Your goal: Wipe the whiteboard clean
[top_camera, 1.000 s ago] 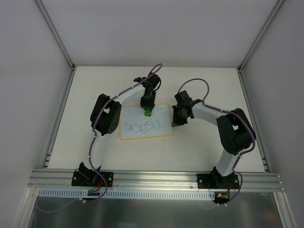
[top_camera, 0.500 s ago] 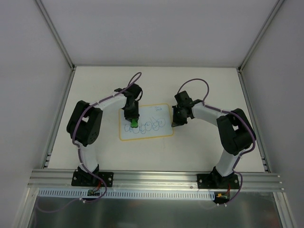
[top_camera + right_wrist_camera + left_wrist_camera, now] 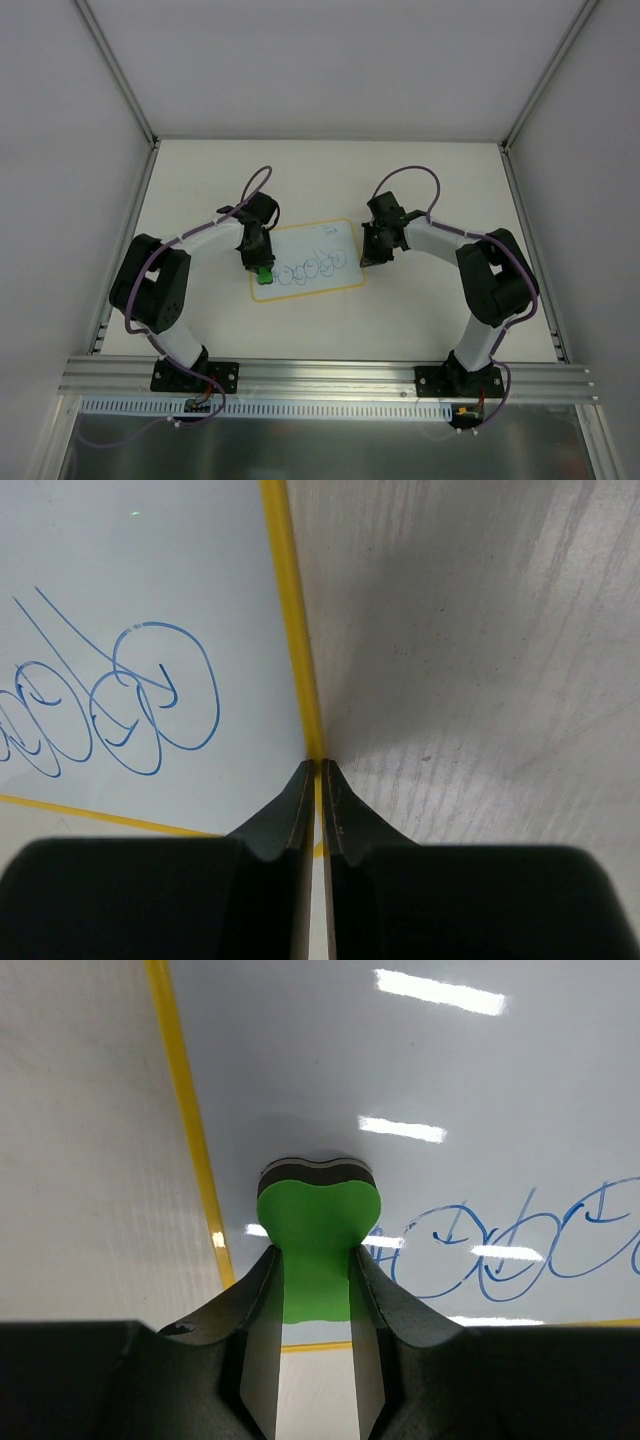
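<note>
The whiteboard (image 3: 318, 240), white with a yellow rim, lies flat mid-table with blue scribbled loops (image 3: 318, 266) along its near half. My left gripper (image 3: 261, 268) is shut on the green eraser (image 3: 262, 274) at the board's near left corner. In the left wrist view the eraser (image 3: 318, 1222) presses on the board (image 3: 420, 1070) beside the left rim, with the loops (image 3: 520, 1250) just to its right. My right gripper (image 3: 367, 256) is shut, tips on the board's right rim. In the right wrist view its tips (image 3: 316, 768) rest on the yellow rim (image 3: 290, 610) next to the loops (image 3: 150, 695).
The cream table (image 3: 450, 180) is walled by white panels with metal frame posts (image 3: 118, 70) at the back corners. An aluminium rail (image 3: 330, 378) runs along the near edge by the arm bases.
My left gripper has swept the eraser from the board's far middle to its near left corner. The board has turned slightly. The right gripper has stayed put.
</note>
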{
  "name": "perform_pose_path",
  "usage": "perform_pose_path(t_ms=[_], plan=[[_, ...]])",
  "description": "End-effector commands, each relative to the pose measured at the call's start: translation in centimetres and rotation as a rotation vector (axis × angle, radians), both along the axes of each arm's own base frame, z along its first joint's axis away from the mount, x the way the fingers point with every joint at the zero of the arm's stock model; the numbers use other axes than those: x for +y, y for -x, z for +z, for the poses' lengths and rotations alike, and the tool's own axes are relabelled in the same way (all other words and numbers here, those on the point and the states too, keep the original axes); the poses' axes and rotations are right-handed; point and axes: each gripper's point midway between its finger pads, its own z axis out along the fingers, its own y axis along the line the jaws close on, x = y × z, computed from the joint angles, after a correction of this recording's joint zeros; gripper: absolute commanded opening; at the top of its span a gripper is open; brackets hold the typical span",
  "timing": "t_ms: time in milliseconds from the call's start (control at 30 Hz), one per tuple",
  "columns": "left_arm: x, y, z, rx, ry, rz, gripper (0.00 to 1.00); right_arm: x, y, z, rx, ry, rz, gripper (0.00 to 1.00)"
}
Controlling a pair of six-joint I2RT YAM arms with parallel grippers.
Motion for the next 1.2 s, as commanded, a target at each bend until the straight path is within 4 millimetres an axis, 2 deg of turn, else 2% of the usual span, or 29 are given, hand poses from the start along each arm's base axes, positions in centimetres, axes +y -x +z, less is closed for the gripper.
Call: perform_pose_path(t_ms=[0, 200, 267, 300, 367, 400, 467, 500, 533, 667, 700, 800, 933, 1100, 1167], plan=[[-0.8, 1.2, -2.1, 0.076, -0.081, -0.064, 0.0, -1.1, 0.8, -0.7, 0.012, 0.046, -0.004, 0.06], [-11.3, 1.7, -2.0, 0.089, 0.028, -0.303, 0.0, -1.2, 0.8, -0.7, 0.013, 0.05, -0.01, 0.06], [-13.0, 2.3, -2.3, 0.11, 0.054, -0.334, 0.0, -1.2, 0.8, -0.7, 0.009, 0.051, -0.01, 0.06], [-13.1, 2.5, -2.9, 0.127, 0.048, -0.334, 0.0, -1.3, 0.8, -0.6, 0.007, 0.051, -0.012, 0.06], [-12.5, 2.6, -3.3, 0.136, 0.029, -0.309, 0.0, -1.4, 0.9, -0.6, 0.006, 0.053, -0.013, 0.06], [-11.6, 2.9, -3.8, 0.146, 0.009, -0.291, 0.0, -1.4, 0.9, -0.5, 0.006, 0.053, -0.015, 0.06], [-10.1, 2.5, -3.5, 0.144, 0.005, -0.237, 0.0, -1.4, 1.0, -0.6, 0.008, 0.053, -0.016, 0.06], [-9.0, 3.0, -3.8, 0.159, -0.011, -0.22, 0.0, -1.4, 1.0, -0.6, 0.01, 0.054, -0.016, 0.06], [-7.6, 2.1, -3.2, 0.124, -0.031, -0.186, 0.0, -1.4, 1.0, -0.6, 0.009, 0.052, -0.016, 0.06], [-2.4, 2.4, -2.7, 0.102, -0.093, -0.093, 0.0, -1.4, 1.0, -0.6, 0.01, 0.053, -0.016, 0.06], [-1.0, 3.2, -2.7, 0.108, -0.106, -0.078, 0.0, -1.4, 1.0, -0.6, 0.011, 0.052, -0.015, 0.06], [2.4, 4.0, -3.1, 0.128, -0.137, -0.021, 0.0, -1.2, 1.0, -0.7, 0.015, 0.048, -0.011, 0.06], [4.6, 3.7, -2.6, 0.115, -0.139, 0.02, 0.0, -1.2, 1.0, -0.9, 0.021, 0.05, -0.01, 0.06], [5.0, 1.0, -1.7, 0.079, -0.122, 0.029, 0.0, -1.2, 1.0, -0.9, 0.021, 0.05, -0.01, 0.06], [4.8, 0.1, -2.0, 0.094, -0.106, 0.034, 0.0, -1.2, 1.0, -0.9, 0.021, 0.049, -0.01, 0.06]])
